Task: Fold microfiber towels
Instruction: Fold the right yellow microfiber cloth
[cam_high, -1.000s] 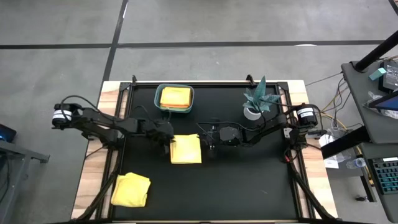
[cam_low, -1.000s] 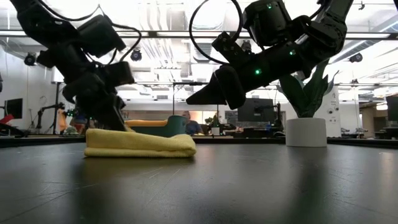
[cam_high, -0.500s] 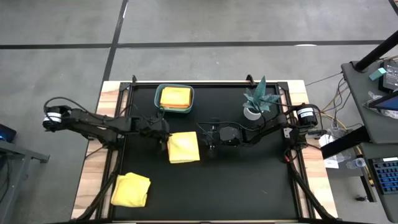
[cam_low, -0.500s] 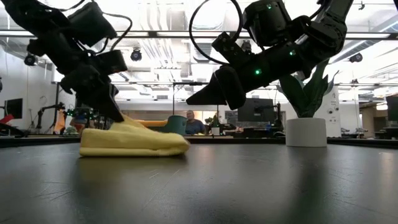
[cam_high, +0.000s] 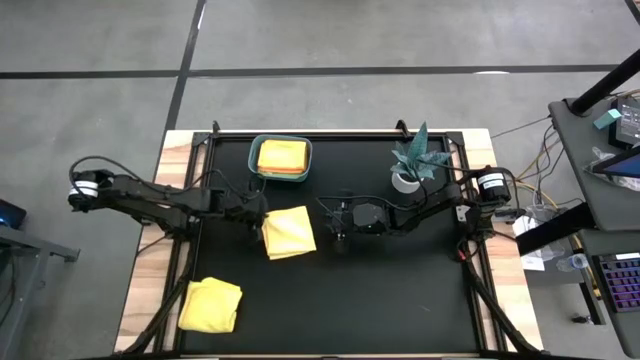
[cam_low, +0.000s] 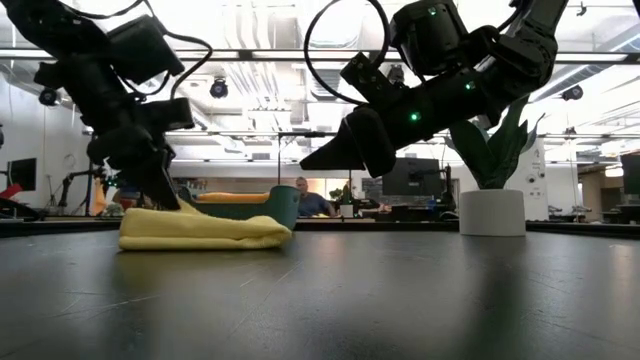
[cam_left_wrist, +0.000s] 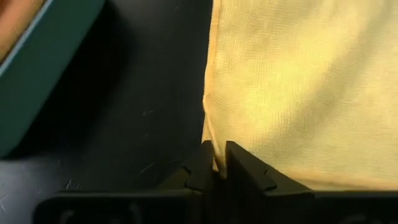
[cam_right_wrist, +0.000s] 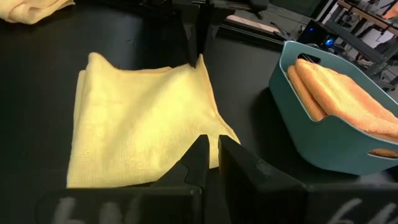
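Folded towel: a soft yellow square of fine napped cloth, lying flat near the centre of the black table, turned slightly askew; in the low view it is a low, rounded pad.
Left gripper: at the towel's 9 o'clock edge, its two dark fingers pinched together on the hem; the left wrist view shows the cloth edge caught between the tips.
Right gripper: at the towel's 3 o'clock, raised above the table in the low view, touching nothing; its fingers look close together with a thin gap, though the view is too poor to be sure.
Loose towel: a second yellow cloth, rumpled and puffy, at 7 o'clock from the folded one, by the table's near left corner.
Bin: a teal plastic tub with rounded corners at 12 o'clock from the folded towel, holding a neat stack of yellow and orange cloths.
Plant: spiky green leaves in a small white round pot, at 2 o'clock, well apart from the towel.
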